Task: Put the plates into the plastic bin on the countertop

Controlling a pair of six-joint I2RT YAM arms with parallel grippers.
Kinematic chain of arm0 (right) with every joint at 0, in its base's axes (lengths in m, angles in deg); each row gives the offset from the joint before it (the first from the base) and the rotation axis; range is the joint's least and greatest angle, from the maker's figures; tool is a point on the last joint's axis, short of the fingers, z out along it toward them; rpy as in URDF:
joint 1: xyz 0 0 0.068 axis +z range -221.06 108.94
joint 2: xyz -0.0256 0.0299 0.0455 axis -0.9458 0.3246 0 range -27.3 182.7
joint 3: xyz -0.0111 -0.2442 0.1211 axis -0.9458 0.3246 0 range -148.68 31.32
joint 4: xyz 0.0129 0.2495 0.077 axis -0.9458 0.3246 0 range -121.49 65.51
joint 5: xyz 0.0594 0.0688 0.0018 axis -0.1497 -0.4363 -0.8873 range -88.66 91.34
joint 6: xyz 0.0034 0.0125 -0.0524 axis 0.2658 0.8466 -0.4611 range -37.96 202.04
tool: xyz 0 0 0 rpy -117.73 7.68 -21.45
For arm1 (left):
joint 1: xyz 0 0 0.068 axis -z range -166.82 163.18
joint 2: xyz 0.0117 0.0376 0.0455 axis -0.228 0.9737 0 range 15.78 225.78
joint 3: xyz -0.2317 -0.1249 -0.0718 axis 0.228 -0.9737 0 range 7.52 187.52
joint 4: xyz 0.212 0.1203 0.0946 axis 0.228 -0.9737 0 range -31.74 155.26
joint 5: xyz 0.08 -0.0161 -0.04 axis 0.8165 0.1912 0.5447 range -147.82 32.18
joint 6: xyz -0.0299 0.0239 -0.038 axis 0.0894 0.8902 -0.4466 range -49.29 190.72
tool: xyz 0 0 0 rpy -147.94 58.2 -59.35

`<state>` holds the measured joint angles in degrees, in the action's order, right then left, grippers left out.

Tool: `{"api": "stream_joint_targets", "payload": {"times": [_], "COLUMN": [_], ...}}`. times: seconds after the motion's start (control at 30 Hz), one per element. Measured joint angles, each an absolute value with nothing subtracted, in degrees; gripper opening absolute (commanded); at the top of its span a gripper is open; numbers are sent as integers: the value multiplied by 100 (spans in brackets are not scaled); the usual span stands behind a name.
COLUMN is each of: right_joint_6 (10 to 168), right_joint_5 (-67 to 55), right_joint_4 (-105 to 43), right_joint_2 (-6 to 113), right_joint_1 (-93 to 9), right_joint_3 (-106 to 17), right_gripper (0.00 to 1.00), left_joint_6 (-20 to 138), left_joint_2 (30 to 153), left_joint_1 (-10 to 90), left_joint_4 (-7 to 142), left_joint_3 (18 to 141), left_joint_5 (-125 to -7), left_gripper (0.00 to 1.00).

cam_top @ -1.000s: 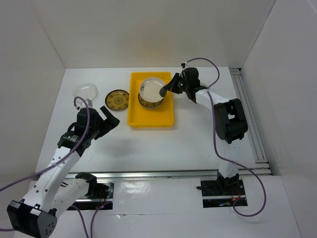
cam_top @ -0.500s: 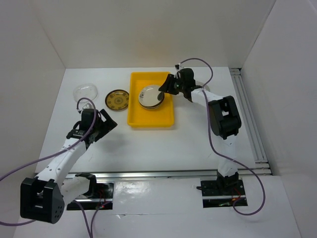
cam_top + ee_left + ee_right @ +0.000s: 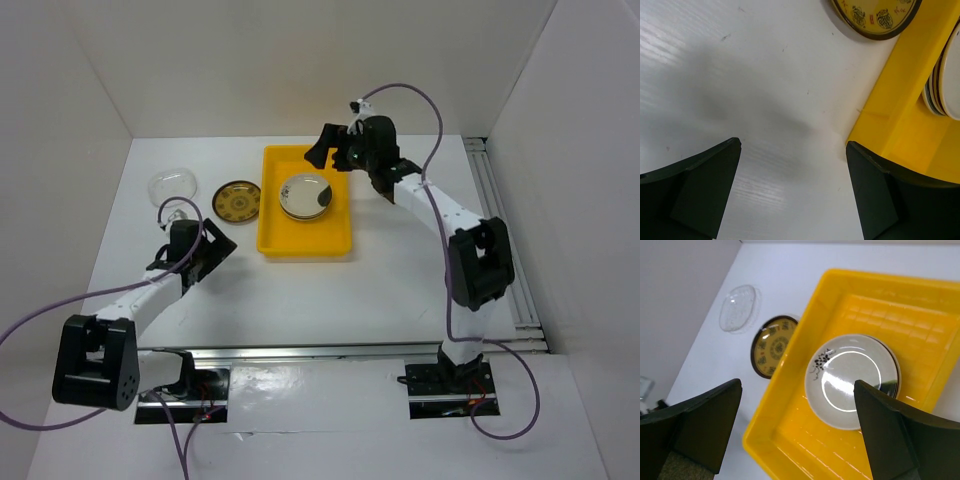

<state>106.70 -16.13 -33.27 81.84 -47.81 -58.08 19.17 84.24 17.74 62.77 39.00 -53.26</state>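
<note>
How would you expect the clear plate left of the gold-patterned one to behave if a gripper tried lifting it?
The clear plate looks glassy and glossy, so it is probably rigid, slippery and breakable. It lies flat and shallow on the countertop, so its rim likely gives little to grip; it may slide rather than tip.

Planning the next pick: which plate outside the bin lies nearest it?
The gold-brown patterned plate, beside the yellow bin; the clear glassy plate sits farther left.
</note>
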Motion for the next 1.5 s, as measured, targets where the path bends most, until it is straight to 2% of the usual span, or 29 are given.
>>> {"api": "stream_joint_targets", "payload": {"times": [0.17,0.43,0.63,0.8,0.87,1.0,1.17,1.23,1.27,1.33,1.37,1.5], "right_joint_6": [10576,10758,10865,10972,10996,11031,11068,11083,11094,11114,11116,11118], "right_joint_5": [-1377,-1392,-1430,-1427,-1379,-1266,-1220,-1202,-1194,-1185,-1170,-1086], "right_joint_4": [-3375,-3550,-3539,-3570,-3574,-3561,-3556,-3543,-3530,-3508,-3493,-3412], "right_joint_2": [6739,4424,3594,3312,3303,3286,3185,3150,3128,3076,3045,2951], "right_joint_1": [-4661,-4528,-4467,-4467,-4467,-4499,-4582,-4609,-4624,-4661,-4683,-4733], "right_joint_3": [-4984,-2305,-1304,-1072,-1033,-1017,-1017,-1017,-1017,-1017,-1017,-1019], "right_gripper": [100,100,100,100,100,100,100,100,100,100,100,100], "left_joint_6": [1803,1497,1278,1062,1005,896,863,859,867,791,732,725], "left_joint_2": [9036,10129,10938,11395,11524,11790,12114,12179,12199,12232,12234,12262], "left_joint_1": [1643,1219,1123,1116,1116,1116,1125,1125,1125,1123,1112,1118], "left_joint_4": [7014,8376,8929,8808,8658,8304,7840,7698,7600,7484,7471,7276], "left_joint_3": [3905,4029,4586,5098,5299,5734,6248,6331,6361,6394,6455,6626], "left_joint_5": [-5250,-5471,-5731,-5779,-5766,-5716,-5626,-5606,-5591,-5565,-5552,-5519], "left_gripper": [100,96,91,82,82,73,50,31,17,4,1,0]}}
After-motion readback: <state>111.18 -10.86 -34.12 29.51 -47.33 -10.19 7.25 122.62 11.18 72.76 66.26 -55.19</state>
